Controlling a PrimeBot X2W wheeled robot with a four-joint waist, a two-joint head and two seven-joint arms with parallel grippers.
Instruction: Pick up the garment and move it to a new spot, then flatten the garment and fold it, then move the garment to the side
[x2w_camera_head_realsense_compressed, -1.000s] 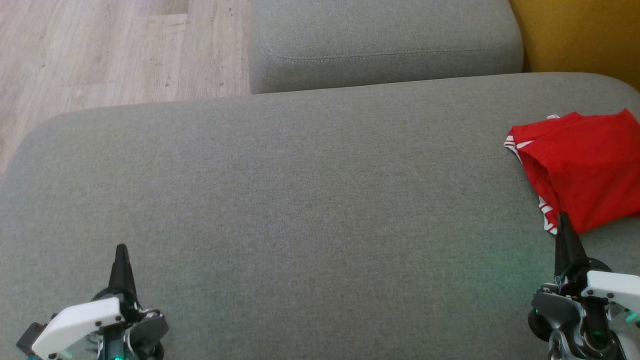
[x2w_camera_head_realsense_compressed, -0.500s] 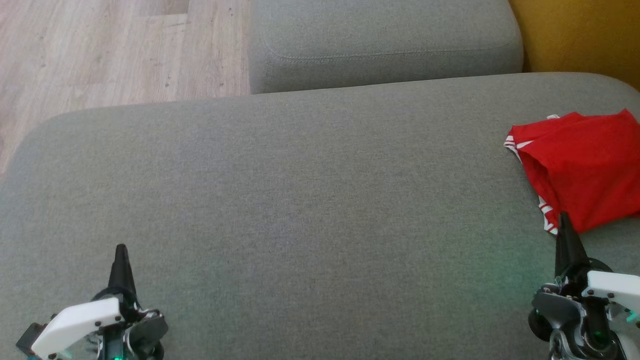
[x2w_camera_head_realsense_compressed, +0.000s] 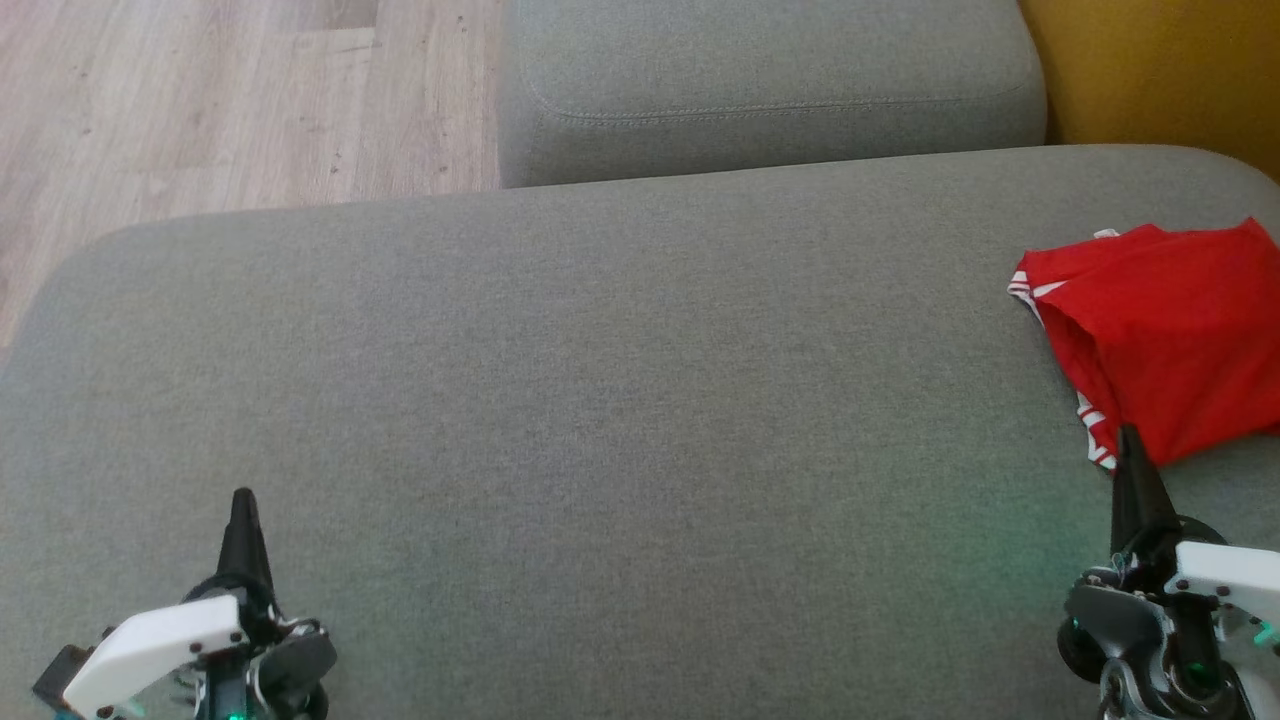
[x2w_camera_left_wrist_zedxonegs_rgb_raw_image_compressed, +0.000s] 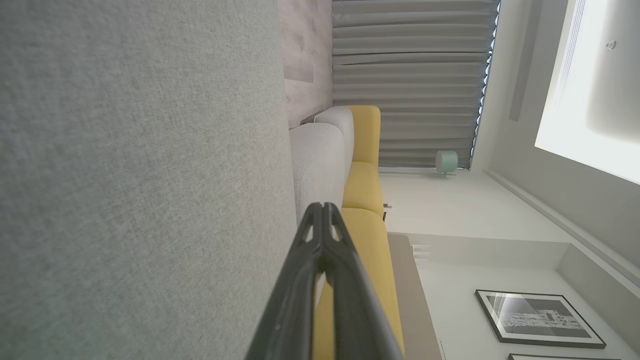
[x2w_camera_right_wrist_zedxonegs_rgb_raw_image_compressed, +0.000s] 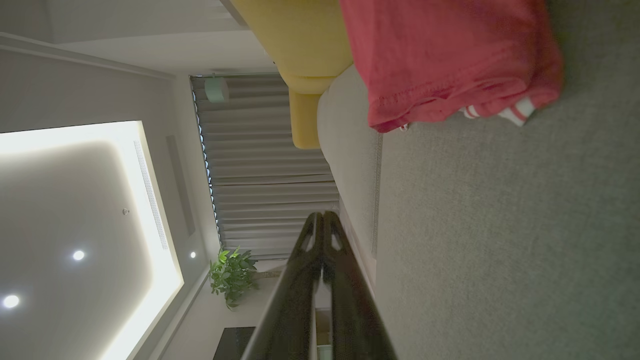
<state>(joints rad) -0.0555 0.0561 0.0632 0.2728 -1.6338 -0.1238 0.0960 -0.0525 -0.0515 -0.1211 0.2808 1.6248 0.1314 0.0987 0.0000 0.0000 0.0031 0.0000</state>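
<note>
On the grey cushion (x2w_camera_head_realsense_compressed: 640, 400), your right gripper (x2w_camera_head_realsense_compressed: 1127, 435), pressed together like the left gripper (x2w_camera_head_realsense_compressed: 243, 497), sits just beside the red garment (x2w_camera_head_realsense_compressed: 1170, 330): spread it and pinch the near fold.

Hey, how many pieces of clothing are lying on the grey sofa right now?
1: a red garment at the far right of the seat cushion, just ahead of the right gripper; its edge runs off frame.
</note>
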